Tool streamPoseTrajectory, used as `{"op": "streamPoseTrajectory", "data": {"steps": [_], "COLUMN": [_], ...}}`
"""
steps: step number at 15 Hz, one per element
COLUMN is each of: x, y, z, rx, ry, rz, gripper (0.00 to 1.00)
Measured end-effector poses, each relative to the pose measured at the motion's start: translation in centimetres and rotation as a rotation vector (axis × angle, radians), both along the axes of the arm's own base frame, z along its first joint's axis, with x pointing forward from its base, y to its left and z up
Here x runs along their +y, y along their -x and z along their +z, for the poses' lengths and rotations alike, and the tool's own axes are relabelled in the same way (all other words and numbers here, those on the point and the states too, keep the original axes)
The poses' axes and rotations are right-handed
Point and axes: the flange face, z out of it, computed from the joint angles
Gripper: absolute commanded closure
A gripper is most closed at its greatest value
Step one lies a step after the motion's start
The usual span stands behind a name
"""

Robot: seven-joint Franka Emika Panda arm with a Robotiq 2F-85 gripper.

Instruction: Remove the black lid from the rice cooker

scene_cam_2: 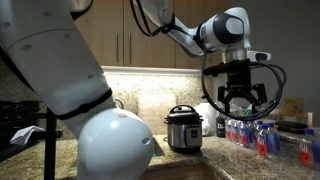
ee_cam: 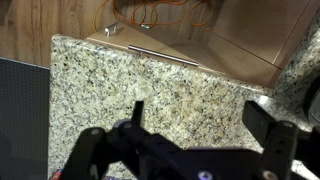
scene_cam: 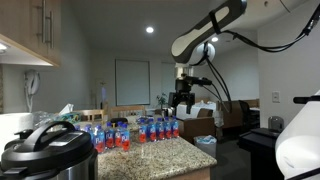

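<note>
The black two-fingered Robotiq gripper (scene_cam_2: 238, 100) hangs high above the speckled granite countertop (ee_cam: 150, 80), jaws spread wide with nothing between them. That makes sense for the job, as an open hand is what it needs to close around a lid handle.

The target is the brushed-steel cylindrical rice cooker (scene_cam_2: 184, 132), which stands on the counter below the hand and well off to its side. The glossy black domed lid (scene_cam_2: 184, 109) is seated on top of it, so it looks like the lift has not begun. By my read this is the approach phase, and the hand has to travel across and down before any grasp.

Off to the side of the hand is a cluster of small red-and-blue bottles (scene_cam_2: 252, 133), a good reason to be carrying the fingers this high.

Now the hard parts. In an exterior view the cooker (scene_cam: 50, 160) sits in the near corner, cut off by the frame edge, with the lid (scene_cam: 45, 135) dark against a dim room. Its central handle is still easy to pick out there. The gripper (scene_cam: 183, 98) is small and backlit in that shot.

The wrist view gives little help with the target. Mostly granite and a wooden surface beyond it show past the gripper (ee_cam: 185, 150), and just the dark edge of the cooker is in frame. The robot's big white rounded body (scene_cam_2: 105, 130) fills much of the foreground, just beside the cooker.
</note>
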Motion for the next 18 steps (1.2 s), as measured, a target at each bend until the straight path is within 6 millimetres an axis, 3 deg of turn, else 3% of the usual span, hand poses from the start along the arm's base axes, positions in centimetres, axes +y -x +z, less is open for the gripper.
{"op": "streamPoseTrajectory", "data": {"steps": [13, 15, 18], "x": [0.0, 1.3, 6.9], "y": [0.0, -0.3, -1.1], "z": [0.0, -0.1, -0.2], "rx": [0.0, 0.002, 0.003], "ry": [-0.001, -0.009, -0.055], "rz": [0.0, 0.01, 0.037], "gripper": [0.0, 0.0, 0.0]}}
